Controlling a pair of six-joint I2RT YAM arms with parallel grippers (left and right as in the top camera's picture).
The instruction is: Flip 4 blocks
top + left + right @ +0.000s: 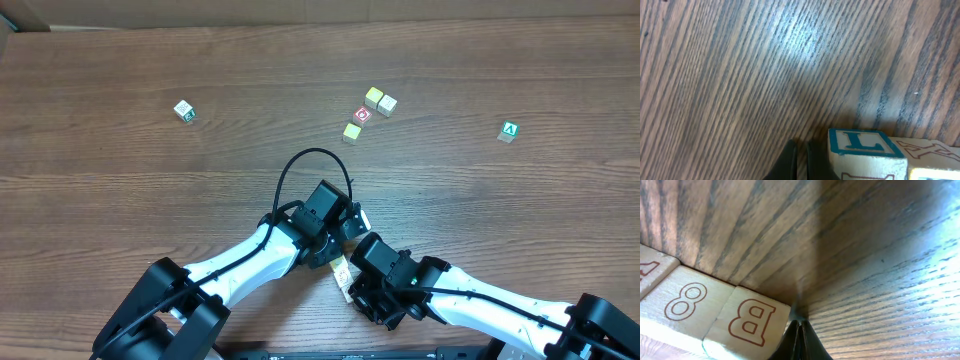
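Clenched on nothing, the right gripper [799,330] is pointing its black fingers down at the table [880,255] at 6 o'clock of its wrist view, tips just beside the blocks [715,310], which are lying in a touching row running toward 9 o'clock, showing a red "B", an "8", then a cut-off red mark. The left gripper [801,150] is hanging closed and empty too, with the teal-framed L block [860,145] just at its 3 o'clock, touching a neighbour bearing red-orange outlines. Overhead, the left arm [245,262] and right arm [490,300] are reaching in from 6 o'clock, wrists meeting and hiding most of the row; only that view is showing the green A cube [509,131] at 2 o'clock and the red-circle cube [362,116] at 12 o'clock.
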